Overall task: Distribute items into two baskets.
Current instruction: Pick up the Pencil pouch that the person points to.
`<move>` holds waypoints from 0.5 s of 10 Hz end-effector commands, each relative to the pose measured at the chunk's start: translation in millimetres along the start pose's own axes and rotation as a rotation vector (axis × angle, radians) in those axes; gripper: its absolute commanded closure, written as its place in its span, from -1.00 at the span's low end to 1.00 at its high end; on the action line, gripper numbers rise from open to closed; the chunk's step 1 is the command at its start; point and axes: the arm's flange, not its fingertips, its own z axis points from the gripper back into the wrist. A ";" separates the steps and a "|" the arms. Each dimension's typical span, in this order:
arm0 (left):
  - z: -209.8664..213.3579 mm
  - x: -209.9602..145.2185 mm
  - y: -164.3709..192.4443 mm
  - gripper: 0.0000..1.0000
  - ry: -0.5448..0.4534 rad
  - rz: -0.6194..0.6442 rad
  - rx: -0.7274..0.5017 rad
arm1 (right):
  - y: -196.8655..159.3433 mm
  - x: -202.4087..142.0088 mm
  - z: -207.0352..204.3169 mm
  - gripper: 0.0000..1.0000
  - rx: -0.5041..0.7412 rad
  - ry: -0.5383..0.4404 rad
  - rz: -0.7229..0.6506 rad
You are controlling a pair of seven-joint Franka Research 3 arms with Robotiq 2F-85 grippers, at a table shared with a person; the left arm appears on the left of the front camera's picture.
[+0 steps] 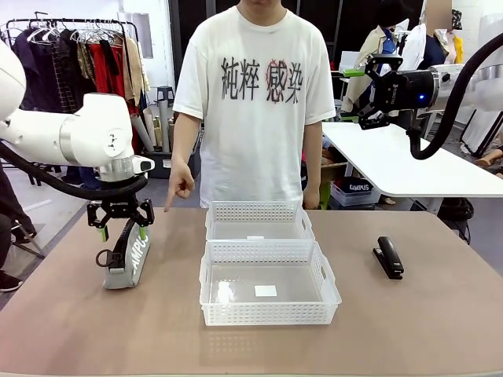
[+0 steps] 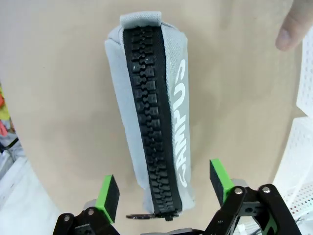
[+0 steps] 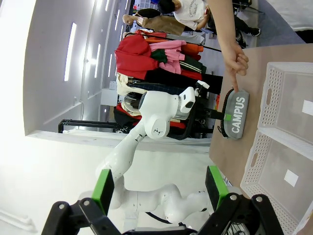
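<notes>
Two baskets sit end to end at the middle of the table (image 1: 78,330), the far basket (image 1: 255,210) close to the far edge and the near basket (image 1: 267,314) touching it on the robot's side. Neither holds an item, so nothing has been distributed yet and the whole task remains. The grey pouch (image 1: 130,263) lies on the bare table toward the left edge, well apart from both baskets, with its zipper uppermost and its long axis running roughly from the near edge to the far edge. The left gripper (image 1: 123,232) is lowered over the pouch's near end. Its fingers are spread, one green pad on each side of the fabric, and the left wrist view shows a gap on both sides, so it straddles the pouch without gripping it. The person's hand (image 1: 181,187) points a forefinger down at the table near the far edge, between the pouch and the far basket. The black stapler (image 1: 389,258) lies flat toward the right edge, beside the seam where the baskets meet but clear of them. The right gripper (image 3: 159,188) is held high above the table's right side, its fingers wide apart and holding nothing. The first step appears to be closing on the pouch. Lifting it into a basket and moving the stapler to the other are both left to do.
</notes>
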 end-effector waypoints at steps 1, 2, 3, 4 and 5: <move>-7.2 8.4 -1.1 -0.52 -0.003 -0.014 -0.017 | 1.6 0.0 0.1 -1.00 0.001 0.000 0.002; -8.8 9.1 -0.8 -0.13 0.000 -0.013 -0.019 | 1.6 0.0 0.1 -1.00 0.001 0.000 0.002; -9.5 7.6 -1.5 0.26 0.002 -0.010 -0.024 | 1.6 0.0 0.1 -1.00 0.001 0.000 0.002; -8.8 8.0 0.5 0.65 0.002 -0.008 -0.020 | 1.6 0.0 0.1 -1.00 0.001 0.000 0.002; -7.9 7.5 1.1 1.00 0.000 -0.003 -0.021 | 1.6 0.0 0.1 -1.00 0.001 0.000 0.002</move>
